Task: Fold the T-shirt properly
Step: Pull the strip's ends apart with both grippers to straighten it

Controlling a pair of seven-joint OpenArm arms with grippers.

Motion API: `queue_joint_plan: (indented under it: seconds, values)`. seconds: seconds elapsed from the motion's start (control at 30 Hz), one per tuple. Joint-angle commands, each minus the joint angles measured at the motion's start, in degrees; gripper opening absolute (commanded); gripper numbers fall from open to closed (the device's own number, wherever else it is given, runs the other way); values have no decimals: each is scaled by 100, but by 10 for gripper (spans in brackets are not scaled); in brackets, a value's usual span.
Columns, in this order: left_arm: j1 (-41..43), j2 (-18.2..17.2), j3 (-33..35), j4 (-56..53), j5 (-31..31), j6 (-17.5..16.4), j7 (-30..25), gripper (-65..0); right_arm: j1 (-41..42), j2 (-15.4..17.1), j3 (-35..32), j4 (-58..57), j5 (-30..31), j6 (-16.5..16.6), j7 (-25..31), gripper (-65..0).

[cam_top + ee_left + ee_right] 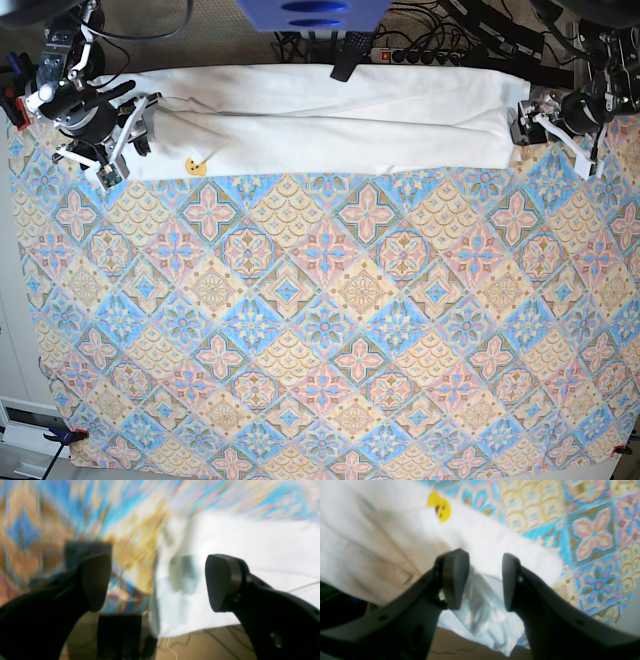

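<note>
The white T-shirt (340, 120) lies folded into a long strip along the far edge of the table, with a small yellow print patch (195, 167) showing near its left end. My right gripper (140, 125) is at the strip's left end. In the right wrist view its jaws (482, 582) stand apart with bunched white cloth (485, 615) between them, and the yellow patch (440, 507) lies beyond. My left gripper (525, 122) is at the strip's right end. In the blurred left wrist view it (158, 582) is wide open over the shirt's edge (250, 555).
A patterned blue, yellow and pink tablecloth (320, 320) covers the table. A power strip and cables (420, 55) lie behind the shirt past the far edge. A blue object (310, 12) hangs at the top centre. A clamp (60, 435) holds the cloth's near left corner.
</note>
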Motion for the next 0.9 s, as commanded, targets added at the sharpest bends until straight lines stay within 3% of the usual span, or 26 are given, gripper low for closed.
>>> queue_joint_plan:
  seconds: [0.0, 0.5, 0.6, 0.77, 0.87]
  values:
    - [-23, -105, 112, 66, -94, -71, -90, -70, -49, 50, 31, 80, 50, 17, 17, -403]
    - [-252, 9, 1254, -681, -94, -63, -433, -80, -49, 50, 31, 80, 67, 17, 17, -403]
    - [-261, 18, 1448, -673, -138, -63, -433, -183, -49, 50, 23, 80, 67, 17, 17, -403]
    - [-269, 202, 1351, -664, -138, -71, -450, -525, -49, 50, 23, 89, 67, 17, 17, -403]
    - [-278, 220, 1263, -655, -147, -238, -450, -514, -49, 50, 23, 89, 67, 17, 17, -403]
